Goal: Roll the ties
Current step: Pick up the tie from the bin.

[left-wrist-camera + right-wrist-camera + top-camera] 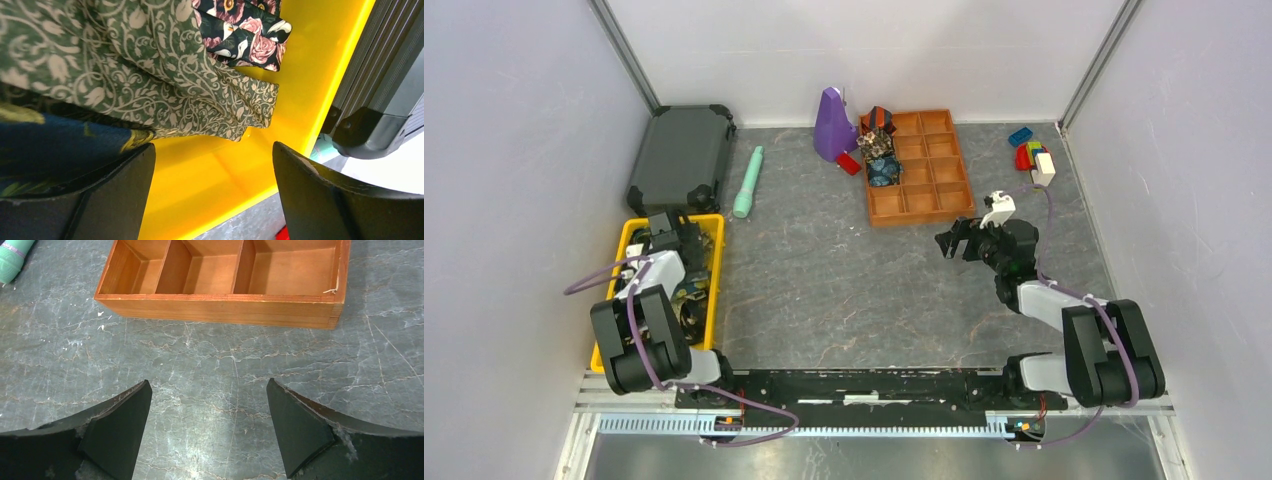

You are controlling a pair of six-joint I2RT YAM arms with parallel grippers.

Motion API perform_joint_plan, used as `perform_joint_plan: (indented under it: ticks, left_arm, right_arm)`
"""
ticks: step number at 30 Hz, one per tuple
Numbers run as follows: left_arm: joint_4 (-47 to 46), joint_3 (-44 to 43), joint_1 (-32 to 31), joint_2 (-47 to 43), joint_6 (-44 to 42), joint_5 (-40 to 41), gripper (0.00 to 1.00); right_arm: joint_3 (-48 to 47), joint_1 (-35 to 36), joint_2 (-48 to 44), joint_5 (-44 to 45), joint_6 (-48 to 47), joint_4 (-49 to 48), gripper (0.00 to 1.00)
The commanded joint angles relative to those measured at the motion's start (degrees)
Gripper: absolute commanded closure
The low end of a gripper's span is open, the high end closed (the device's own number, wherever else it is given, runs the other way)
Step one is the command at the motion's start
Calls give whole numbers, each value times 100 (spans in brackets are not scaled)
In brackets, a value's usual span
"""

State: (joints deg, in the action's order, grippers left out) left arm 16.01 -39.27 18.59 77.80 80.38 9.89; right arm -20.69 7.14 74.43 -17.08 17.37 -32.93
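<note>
Starting nearest the bases: the left gripper point(212, 150) hung inside the yellow bin point(320, 75) with its fingers spread wide and nothing between them, only bare bin floor showing in the gap. Just beyond the tips lay a loose heap of fabric: a green scroll-patterned tie point(165, 85) draped over a navy tie point(55, 145), with a dark rose-print tie point(250, 30) tucked behind, against the bin wall. The right gripper point(208, 385) hovered over the bare grey table point(210, 355), fingers equally wide apart and holding nothing, facing the near wall of the wooden tray point(220, 307). Farther back, a few rolled ties point(882, 160) sat in the tray's left-hand compartments; a teal cylinder point(749, 183) lay well to the left, beside a dark case point(682, 155), and toy blocks point(1031, 152) sat at the far right. Judged stage: picking the next flat tie from the bin. Risks noted: the ties overlapped, so closing there could pinch two layers and drag the whole heap out; the green tie's corner lay close to the bin wall, so a finger could strike the plastic or shove the bin; thin cloth could slip from a shallow pinch; and the right arm, reaching forward, could nudge the tray and loosen the finished coils.
</note>
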Motion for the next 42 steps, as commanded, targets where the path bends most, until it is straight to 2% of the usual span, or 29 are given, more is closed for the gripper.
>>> perform_joint_plan:
  ticks: [1, 18, 24, 27, 32, 37, 40, 42]
  left_arm:
    - [-977, 99, 40, 170, 725, -134, 9]
    - [-1173, -53, 36, 431, 967, 543, 19]
    - [-1121, -171, 40, 583, 918, 691, 25]
    - [-1137, -196, 58, 648, 911, 786, 35]
    - [-1372, -189, 90, 690, 819, 851, 63]
    - [-1550, -178, 147, 751, 683, 883, 81]
    - [-1829, -140, 186, 800, 572, 780, 97]
    - [-1996, -89, 215, 746, 498, 639, 98]
  right_arm:
    - [-320, -96, 205, -390, 91, -266, 9]
    - [-285, -260, 344, -733, 250, -480, 11]
    - [-288, -285, 379, -781, 275, -509, 12]
    - [-288, -303, 399, -804, 293, -520, 12]
    - [-304, -328, 452, -853, 328, -538, 12]
    - [-322, -370, 510, -927, 363, -556, 13]
    - [-313, -411, 547, -994, 407, -602, 13]
    - [-304, -432, 564, -1038, 426, -629, 14]
